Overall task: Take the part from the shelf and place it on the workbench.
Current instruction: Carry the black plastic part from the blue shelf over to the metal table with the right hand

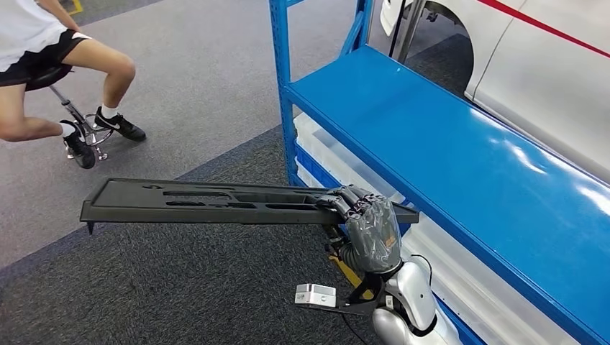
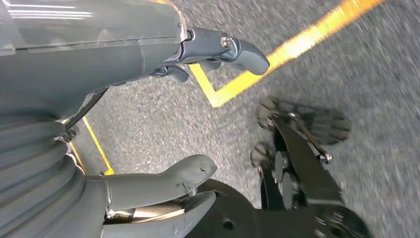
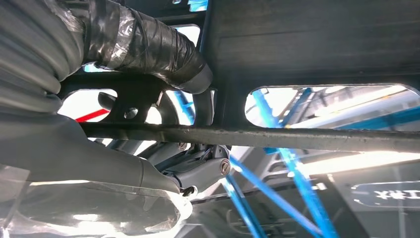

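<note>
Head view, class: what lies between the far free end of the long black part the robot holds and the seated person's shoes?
Bare grey carpet only. In the head view, nothing sits between the black part's free end and the person's shoes. The right hand grips the other end.

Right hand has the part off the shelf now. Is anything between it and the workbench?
Cannot say for the whole path, with no workbench in the pictures. The right hand holds the long black part over the carpet, beside the blue shelf. A seated person is beyond the part's far end, apart from it.
</note>
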Controlling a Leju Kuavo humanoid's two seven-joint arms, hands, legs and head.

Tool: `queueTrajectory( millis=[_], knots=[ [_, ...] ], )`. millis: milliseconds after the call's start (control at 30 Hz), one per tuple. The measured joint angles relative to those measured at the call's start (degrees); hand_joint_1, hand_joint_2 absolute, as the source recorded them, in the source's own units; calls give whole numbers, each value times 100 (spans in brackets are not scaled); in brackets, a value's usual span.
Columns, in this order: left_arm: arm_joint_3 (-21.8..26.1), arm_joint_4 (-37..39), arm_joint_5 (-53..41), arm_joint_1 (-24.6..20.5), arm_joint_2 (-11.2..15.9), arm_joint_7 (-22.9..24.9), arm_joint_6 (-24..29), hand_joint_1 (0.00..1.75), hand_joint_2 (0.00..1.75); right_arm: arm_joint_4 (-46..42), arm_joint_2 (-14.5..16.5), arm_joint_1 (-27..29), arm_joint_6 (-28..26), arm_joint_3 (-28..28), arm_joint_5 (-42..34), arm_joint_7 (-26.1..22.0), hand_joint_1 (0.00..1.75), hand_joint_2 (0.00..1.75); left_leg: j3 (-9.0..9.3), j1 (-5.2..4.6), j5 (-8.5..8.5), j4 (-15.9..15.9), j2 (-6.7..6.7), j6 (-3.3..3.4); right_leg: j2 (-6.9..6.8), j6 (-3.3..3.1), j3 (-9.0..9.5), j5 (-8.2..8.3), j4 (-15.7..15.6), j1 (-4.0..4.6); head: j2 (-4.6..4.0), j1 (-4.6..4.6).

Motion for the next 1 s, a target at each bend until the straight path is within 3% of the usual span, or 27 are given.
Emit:
queueTrajectory(
  millis=[67, 167, 233, 300, 367, 400, 433, 467, 533, 600, 667, 700, 733, 800, 833, 900, 933, 1000],
  knots=[
    [2, 0, -4, -10, 1, 6, 4, 0, 175, -50, -1, 0, -1, 1, -3, -12, 175, 175, 269, -37, 141, -519, 149, 64, -108, 50, 7, -29, 20, 26, 0, 2],
    [15, 0, -8, 1, 1, 41, 5, 0, 175, -92, -3, -3, 6, 2, -3, -22, 175, 175, 272, -55, 168, -606, 30, 170, -218, 139, 40, -43, 1, 39, 0, 2],
    [34, 0, 2, 12, -7, 60, 10, 0, 175, -108, -5, -8, 25, 2, -3, -26, 175, 175, 289, -30, 210, -663, -87, 244, 5, 190, -3, -188, 158, 14, 0, 5],
    [56, 0, 35, 6, -15, 65, 17, 0, 175, -118, -8, -11, 68, 6, -9, -31, 175, 175, 287, -24, 240, -685, -208, 299, 351, 202, -287, -557, 786, -8, 0, 9],
    [76, 0, 71, 0, -16, 64, 16, 0, 175, -106, -8, -14, 128, 31, -16, -36, 175, 175, 270, -34, 252, -676, -360, 323, 472, 199, -651, -832, 1508, -9, 0, 9],
    [87, 0, 86, 3, -17, 64, 12, 0, 175, -97, -5, -20, 155, 50, -19, -40, 175, 175, 265, -38, 254, -666, -444, 327, 485, 194, -729, -811, 1637, -10, 0, 9],
    [97, 0, 98, 6, -17, 63, 7, 0, 175, -90, -2, -29, 176, 69, -21, -45, 175, 175, 264, -39, 253, -652, -533, 325, 498, 183, -697, -672, 1535, -10, 0, 9],
    [108, 0, 107, 9, -18, 63, 3, 0, 175, -86, 3, -44, 190, 82, -22, -51, 175, 175, 265, -39, 250, -635, -623, 321, 543, 164, -565, -455, 1228, -11, 0, 9],
    [126, 1, 114, 9, -32, 63, -2, 0, 175, -85, 12, -81, 208, 101, -24, -60, 175, 175, 243, -37, 245, -595, -789, 297, 806, 114, -232, -92, 463, -23, 0, 8],
    [143, 2, 117, 12, -48, 62, -6, 0, 175, -84, 19, -115, 217, 115, -27, -64, 175, 175, 189, -21, 258, -574, -934, 231, 970, 96, -88, 5, 100, -17, 0, 8],
    [161, 2, 120, 40, -46, 64, -15, 0, 175, -84, 37, -138, 225, 133, -32, -66, 175, 175, 144, 2, 286, -589, -1063, 140, 853, 80, -72, 21, 55, -5, 0, 9],
    [170, 2, 121, 58, -43, 66, -22, 0, 175, -83, 54, -153, 233, 144, -36, -66, 175, 175, 125, 3, 274, -567, -1009, 107, 779, 55, -53, 37, 21, -11, 0, 8],
    [179, 2, 122, 69, -40, 68, -32, 0, 175, -83, 72, -173, 242, 154, -42, -66, 175, 175, 74, -2, 209, -470, -863, 80, 700, 23, -30, 55, -16, -20, 0, 4],
    [191, 2, 125, 58, -38, 69, -48, 0, 175, -81, 96, -214, 257, 177, -57, -64, 175, 175, -173, -8, -93, 49, -441, 33, 527, -26, 1, 69, -63, -17, 0, -1],
    [193, 2, 125, 46, -39, 67, -53, 0, 175, -79, 98, -226, 263, 188, -63, -62, 175, 175, -359, -1, -281, 423, -306, 3, 436, -41, 3, 63, -64, -4, 0, -2],
    [196, 2, 125, 35, -39, 52, -58, 0, 175, -72, 98, -233, 275, 211, -69, -57, 175, 175, -607, 25, -454, 941, -215, -42, 248, -46, 1, 44, -56, 12, 0, -2],
    [198, 2, 126, 41, -38, 45, -58, 0, 175, -70, 98, -237, 279, 222, -70, -56, 175, 175, -576, 34, -386, 910, -192, -53, 161, -40, 3, 32, -48, 14, 0, -3],
    [204, 2, 129, 56, -34, 28, -58, 0, 175, -70, 103, -255, 280, 239, -76, -55, 175, 175, -194, 34, -47, 251, -37, -44, 11, -9, 21, -5, -26, 18, 0, -3]
  ],
)
